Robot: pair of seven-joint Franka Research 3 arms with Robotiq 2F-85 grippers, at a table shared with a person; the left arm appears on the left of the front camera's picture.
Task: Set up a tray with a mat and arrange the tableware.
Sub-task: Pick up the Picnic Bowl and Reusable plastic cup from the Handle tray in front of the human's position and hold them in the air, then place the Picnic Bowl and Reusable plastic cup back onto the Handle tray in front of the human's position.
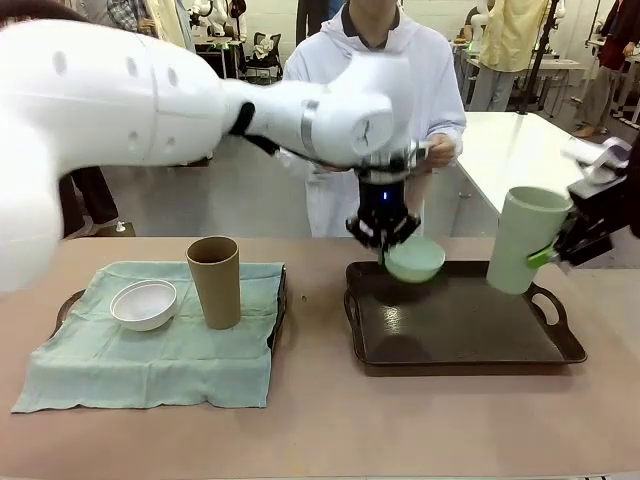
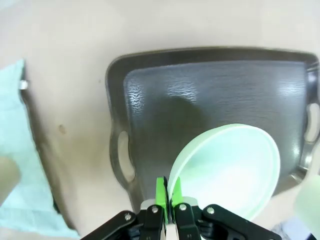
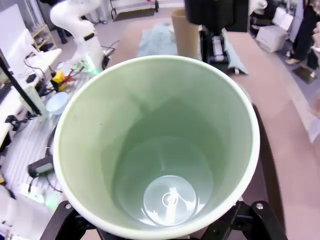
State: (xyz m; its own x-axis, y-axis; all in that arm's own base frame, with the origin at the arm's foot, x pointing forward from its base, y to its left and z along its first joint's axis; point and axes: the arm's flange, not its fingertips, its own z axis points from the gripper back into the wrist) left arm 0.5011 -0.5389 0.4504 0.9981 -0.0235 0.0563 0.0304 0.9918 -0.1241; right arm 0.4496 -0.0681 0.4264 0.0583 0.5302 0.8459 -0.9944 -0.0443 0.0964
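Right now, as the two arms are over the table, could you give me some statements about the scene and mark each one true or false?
1. The tan-brown cup stands upright on the green mat. True.
2. The left gripper is shut on the rim of the mint green bowl, above the dark tray. True.
3. The white bowl lies in the dark tray. False: it sits on the green mat, beside the tan-brown cup.
4. The mint green cup stands on the green mat. False: the right gripper holds it tilted in the air, over the dark tray's right end.
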